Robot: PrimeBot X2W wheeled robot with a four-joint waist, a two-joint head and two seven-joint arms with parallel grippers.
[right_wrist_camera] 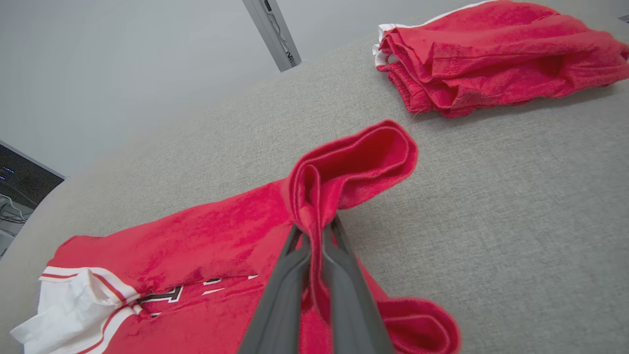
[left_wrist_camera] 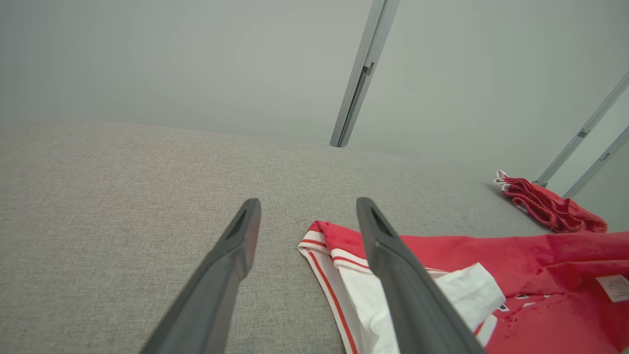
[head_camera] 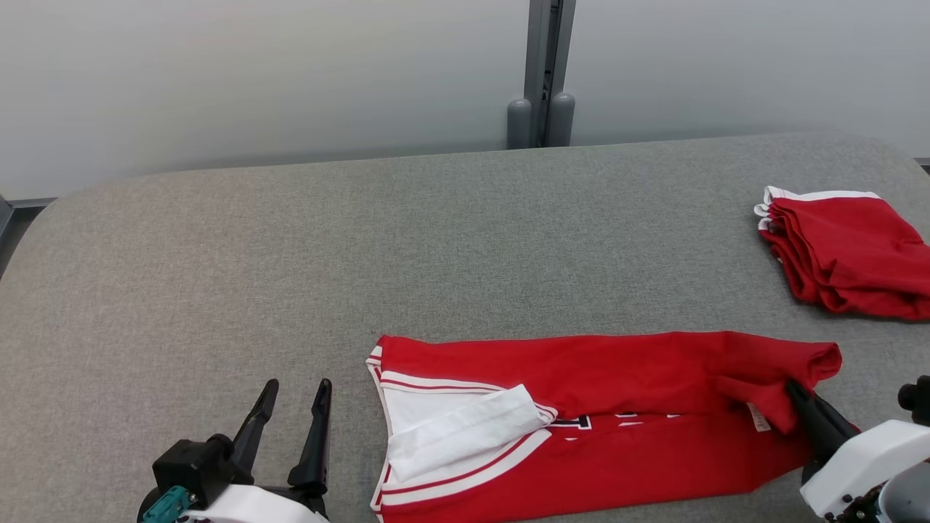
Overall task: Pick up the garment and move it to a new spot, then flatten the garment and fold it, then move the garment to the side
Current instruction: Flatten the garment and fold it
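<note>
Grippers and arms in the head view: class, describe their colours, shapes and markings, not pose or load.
The left gripper has two long, tapering dark grey fingers on a black block with a teal part, joined to a white wrist shell. The right gripper has matching dark fingers, a white rounded shell with small dark dots, and a black knob.

right claw [right_wrist_camera: 317,230]: pinched tight on a raised fold of the red garment [right_wrist_camera: 196,241] | garment: lies on the grey bench [right_wrist_camera: 491,196], white striped trim at lower left, lettering partly hidden | folded red cloth [right_wrist_camera: 491,54]: upper right, well apart | grey post [right_wrist_camera: 272,29]: behind the bench
</note>
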